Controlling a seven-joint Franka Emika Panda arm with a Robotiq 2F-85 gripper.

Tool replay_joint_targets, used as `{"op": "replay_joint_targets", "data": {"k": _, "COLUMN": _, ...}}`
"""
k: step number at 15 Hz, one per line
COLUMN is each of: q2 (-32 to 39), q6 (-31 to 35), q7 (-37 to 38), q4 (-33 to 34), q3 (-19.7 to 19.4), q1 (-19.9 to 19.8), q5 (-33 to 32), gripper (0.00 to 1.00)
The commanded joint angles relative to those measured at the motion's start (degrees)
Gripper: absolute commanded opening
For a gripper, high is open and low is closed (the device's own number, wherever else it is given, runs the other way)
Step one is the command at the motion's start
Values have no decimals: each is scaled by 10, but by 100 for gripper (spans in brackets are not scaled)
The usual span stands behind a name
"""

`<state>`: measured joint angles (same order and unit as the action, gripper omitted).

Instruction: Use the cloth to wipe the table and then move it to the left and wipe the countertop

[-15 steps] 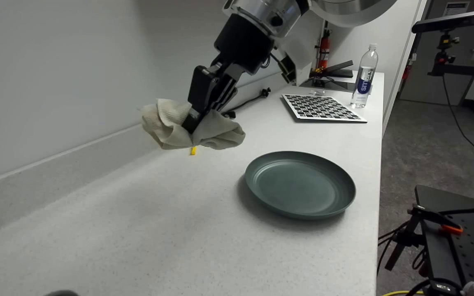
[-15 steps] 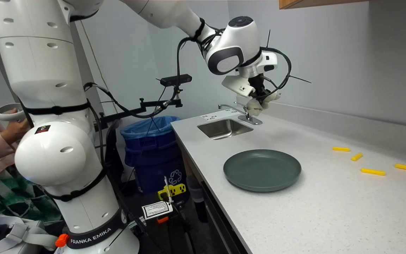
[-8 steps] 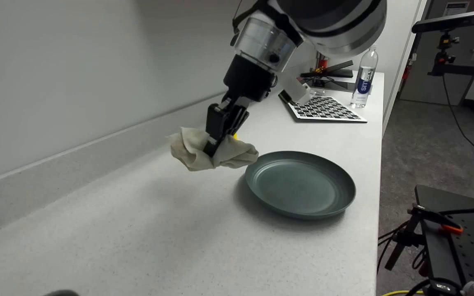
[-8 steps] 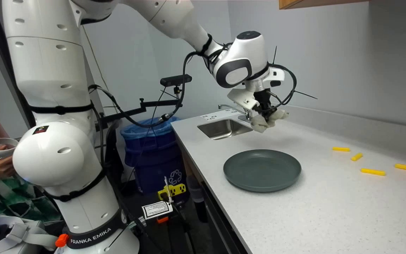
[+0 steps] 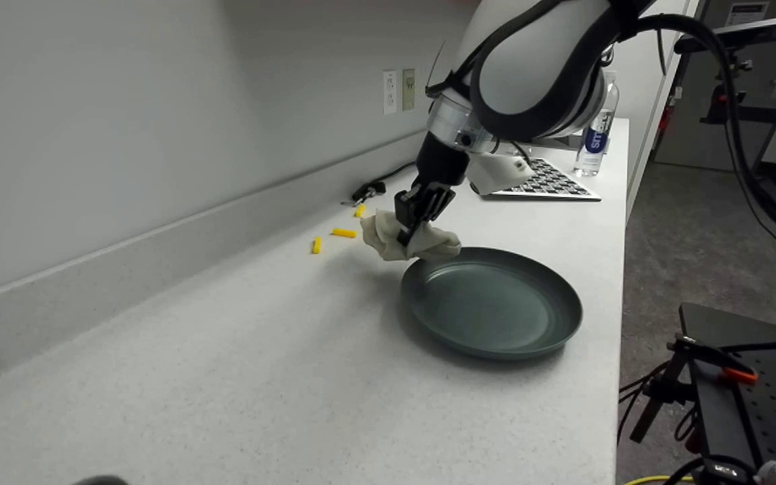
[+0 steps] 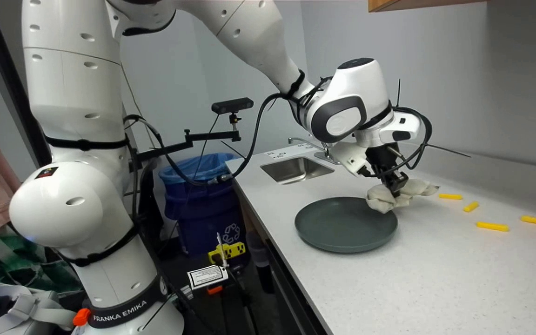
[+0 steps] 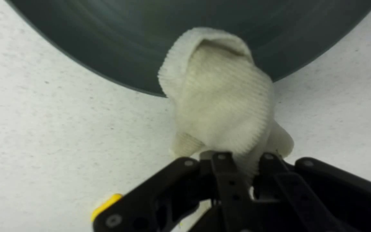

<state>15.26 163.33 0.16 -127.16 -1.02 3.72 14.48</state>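
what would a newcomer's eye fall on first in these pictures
A newcomer would probably see the dark green plate first, lying on the white counter. Next is the claw, clamped on a bunched off-white cloth at the plate's rim. Bright yellow sticks lie toward the backsplash.

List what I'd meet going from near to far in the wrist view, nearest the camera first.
Black two-fingered gripper → folded off-white fabric cloth in its grip → round dark grey-green plate → white speckled countertop under the plate. The partly hidden yellow rod is left out: its place relative to the plate is unclear.
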Motion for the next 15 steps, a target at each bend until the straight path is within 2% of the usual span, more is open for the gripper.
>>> {"op": "replay_joint_targets", "data": {"k": 1, "q2": -12, "q6": 34, "q7": 77, "q4": -30, "q3": -32, "q1": 3, "q5": -62, "gripper": 3}}
{"op": "replay_joint_targets", "data": {"k": 3, "q2": -11, "q6": 51, "q7": 134, "q4": -38, "q3": -65, "q1": 20, "q5": -109, "gripper": 3}}
{"op": "replay_joint_targets", "data": {"k": 4, "q2": -10, "q6": 55, "q7": 166, "q4": -42, "q3": -99, "q1": 45, "q5": -133, "gripper": 3}}
{"op": "replay_joint_targets", "data": {"k": 6, "q2": -7, "q6": 64, "q7": 224, "q4": -43, "q3": -141, "q1": 72, "q5": -184, "gripper": 3}}
{"op": "replay_joint_targets", "data": {"k": 9, "q2": 0, "q6": 68, "q7": 334, "q4": -38, "q3": -221, "q1": 132, "q5": -267, "gripper": 3}}
{"op": "replay_joint_targets", "data": {"k": 12, "q2": 14, "q6": 70, "q7": 469, "q4": -25, "q3": -323, "q1": 212, "q5": -366, "gripper": 3}}
{"op": "replay_joint_targets", "data": {"k": 15, "q2": 15, "q6": 44, "q7": 545, "q4": -23, "q3": -378, "q1": 266, "q5": -421, "gripper": 3}}
